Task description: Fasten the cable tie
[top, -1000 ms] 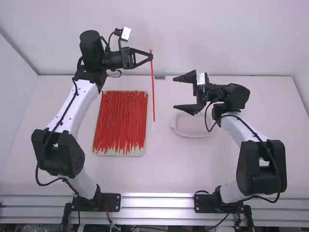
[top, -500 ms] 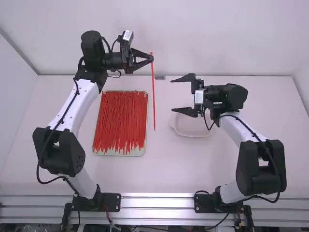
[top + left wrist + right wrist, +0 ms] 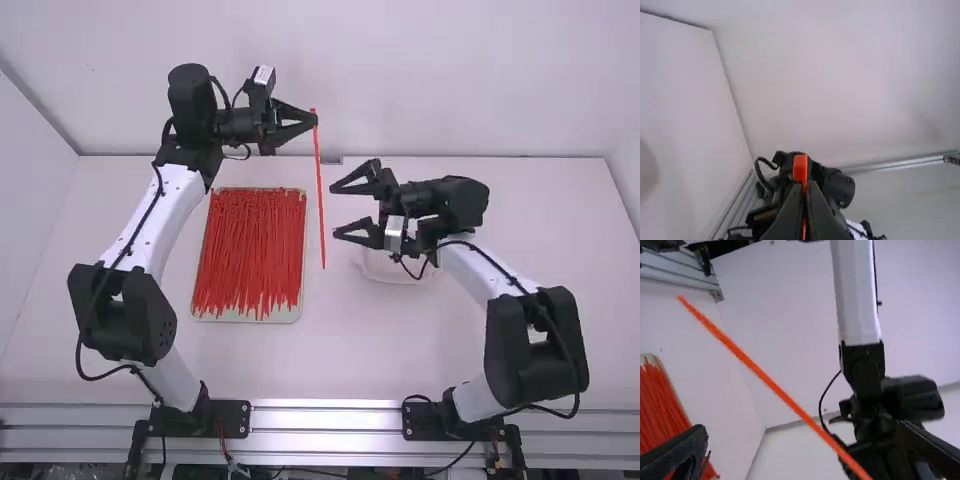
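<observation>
High view: the left gripper (image 3: 312, 122) pinches the cable tie (image 3: 319, 190) by its top end. The tail hangs free just off the 3 o'clock edge of the tray of ties (image 3: 250, 300). The right gripper (image 3: 336, 209), spread wide and empty, moves in toward the tie from its 3 o'clock, not touching it.

Left wrist view: the fingers are closed tight on the tie.

Right wrist view: the tie slants clear of both spread fingers.

White table (image 3: 560, 235) holds tray (image 3: 250, 319) of cable ties (image 3: 250, 250), dish (image 3: 402, 272).
</observation>
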